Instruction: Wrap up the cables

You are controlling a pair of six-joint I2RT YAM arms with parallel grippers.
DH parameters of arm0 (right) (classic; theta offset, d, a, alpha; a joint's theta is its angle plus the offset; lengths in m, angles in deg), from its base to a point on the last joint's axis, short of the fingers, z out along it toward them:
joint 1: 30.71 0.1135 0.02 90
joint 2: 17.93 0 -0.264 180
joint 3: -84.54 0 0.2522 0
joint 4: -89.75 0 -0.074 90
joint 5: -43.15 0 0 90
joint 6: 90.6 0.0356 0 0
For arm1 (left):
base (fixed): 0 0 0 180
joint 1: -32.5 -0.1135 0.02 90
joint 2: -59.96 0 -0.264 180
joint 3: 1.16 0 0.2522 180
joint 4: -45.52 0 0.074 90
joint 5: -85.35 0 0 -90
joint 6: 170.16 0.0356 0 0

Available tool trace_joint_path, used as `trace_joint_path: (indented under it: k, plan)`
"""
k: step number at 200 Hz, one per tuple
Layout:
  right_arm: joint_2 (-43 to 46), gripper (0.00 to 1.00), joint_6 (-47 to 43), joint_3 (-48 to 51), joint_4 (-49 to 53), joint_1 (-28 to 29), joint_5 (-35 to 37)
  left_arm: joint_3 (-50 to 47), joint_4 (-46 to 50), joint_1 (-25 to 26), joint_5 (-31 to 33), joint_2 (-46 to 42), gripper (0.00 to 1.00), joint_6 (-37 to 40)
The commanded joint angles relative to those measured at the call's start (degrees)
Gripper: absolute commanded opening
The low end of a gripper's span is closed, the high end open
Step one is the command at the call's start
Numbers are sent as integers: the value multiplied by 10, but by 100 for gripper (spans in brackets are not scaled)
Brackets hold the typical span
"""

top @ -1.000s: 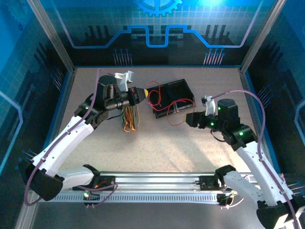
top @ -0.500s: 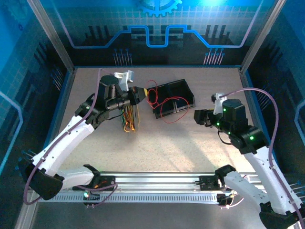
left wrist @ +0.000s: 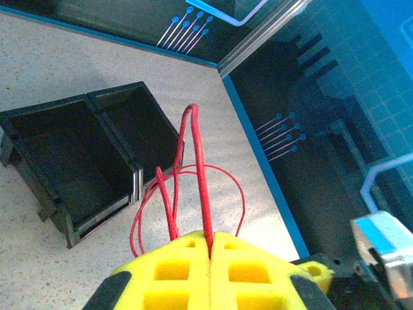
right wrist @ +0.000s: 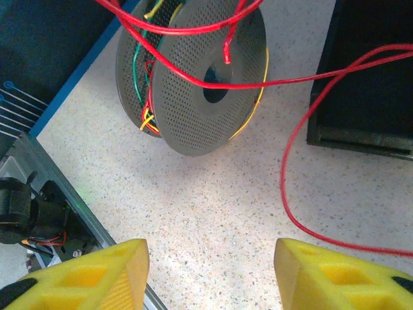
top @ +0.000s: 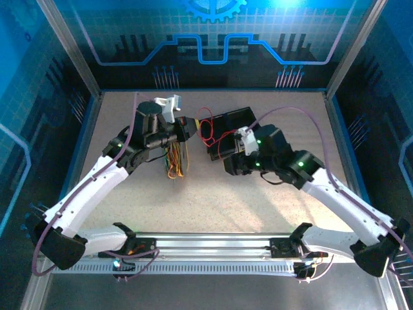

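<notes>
— Left pincer clenched on red cable; right pincer released, hovering near spool.
— Risk?
— Loose loops trail across bin and table. I reckon winding could snag them on its rim.
</notes>
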Motion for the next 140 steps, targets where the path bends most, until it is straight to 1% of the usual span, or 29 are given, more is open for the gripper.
trace_joint_path:
  k: [1,31,52,69,118,134,140]
  plan:
    - [-46,52,-3,-32,-15,11,24,22,2,5,10,-2,0,9]
    - [-106,50,-3,-34,-49,13,36,26,9,5,14,-6,0,8]
    - [-138,47,-7,-39,-42,18,81,29,14,6,14,-9,0,8]
    - [-149,46,-9,-33,-41,18,102,32,20,5,14,-12,0,10]
    - [-168,42,-15,-29,-43,18,115,39,20,5,12,-15,0,9]
    - [-180,35,-18,-26,-47,18,106,40,19,5,14,-16,0,9]
    - [-184,31,-18,-24,-50,19,101,42,21,5,15,-16,0,11]
